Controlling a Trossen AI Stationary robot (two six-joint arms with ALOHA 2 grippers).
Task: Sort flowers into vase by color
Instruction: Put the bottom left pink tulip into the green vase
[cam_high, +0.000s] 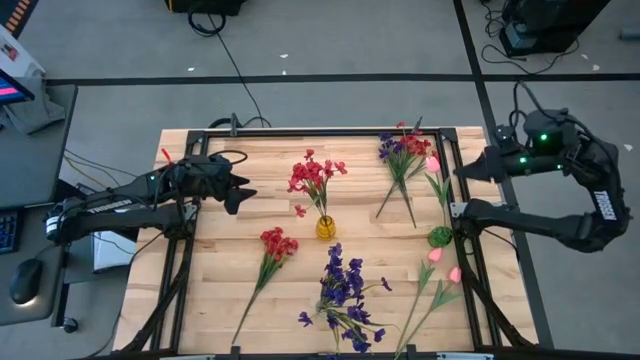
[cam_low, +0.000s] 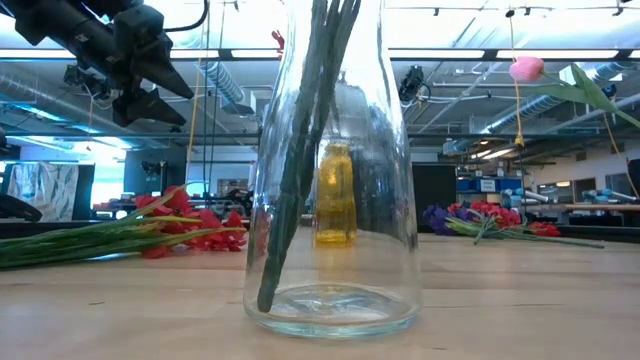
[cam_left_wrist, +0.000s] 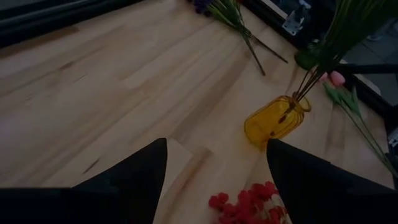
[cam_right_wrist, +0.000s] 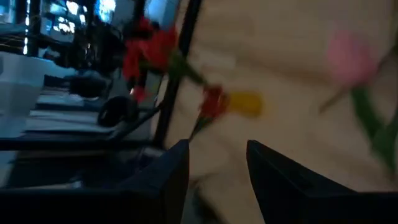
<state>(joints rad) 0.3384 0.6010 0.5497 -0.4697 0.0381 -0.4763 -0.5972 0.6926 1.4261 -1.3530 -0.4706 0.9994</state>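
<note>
Flowers lie sorted only in part: red sprigs (cam_high: 312, 176) stand in the small yellow vase (cam_high: 326, 228) near the middle of the worktop (cam_high: 215, 270). Left gripper (cam_high: 245, 193) hovers toward the left edge, fingers apart, holding nothing. Right gripper (cam_high: 461, 172) sits at the right edge, fingers partly apart; it grips nothing, though a pink tulip (cam_high: 432, 164) is beside it. Another red sprig (cam_high: 277, 243), purple blooms (cam_high: 343, 290) and pink buds (cam_high: 445, 265) rest toward the near edge; a mixed bunch (cam_high: 402, 150) lies by the far edge.
</note>
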